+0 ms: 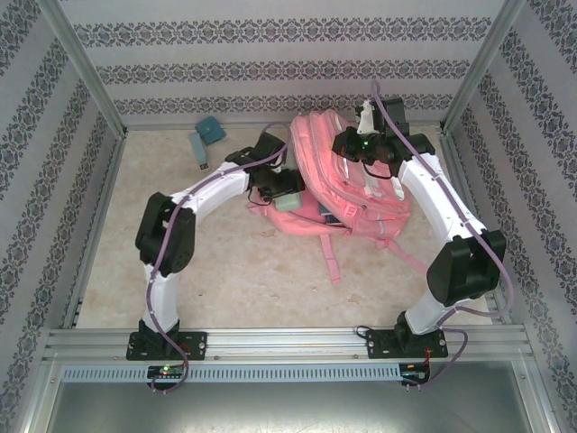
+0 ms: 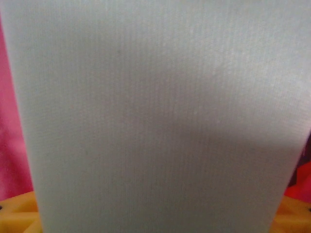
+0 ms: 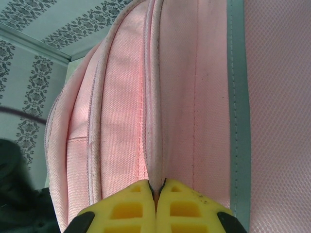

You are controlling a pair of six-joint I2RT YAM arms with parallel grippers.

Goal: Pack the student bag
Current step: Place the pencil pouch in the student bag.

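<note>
Your left gripper (image 1: 281,191) is part open, holding a pale box (image 2: 155,116) in the open mouth of the pink student bag (image 1: 315,144) on the speckled table (image 1: 225,262). Your right gripper (image 3: 156,199) is squeezed tight at a bag seam. Patterned walls (image 1: 270,54) stand around.

Pink student bag (image 1: 321,159) on counter (image 1: 234,271), left end effector (image 1: 285,192) holding pale green box (image 1: 289,202) at its edge, right end effector (image 1: 367,115) on top

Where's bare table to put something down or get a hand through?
Free: the near strip between the arm bases and the student bag; the left side between the left arm and the wall. Crowded: mid-back, where the right arm and left arm work at the bag; two teal items in the back-left corner.
</note>
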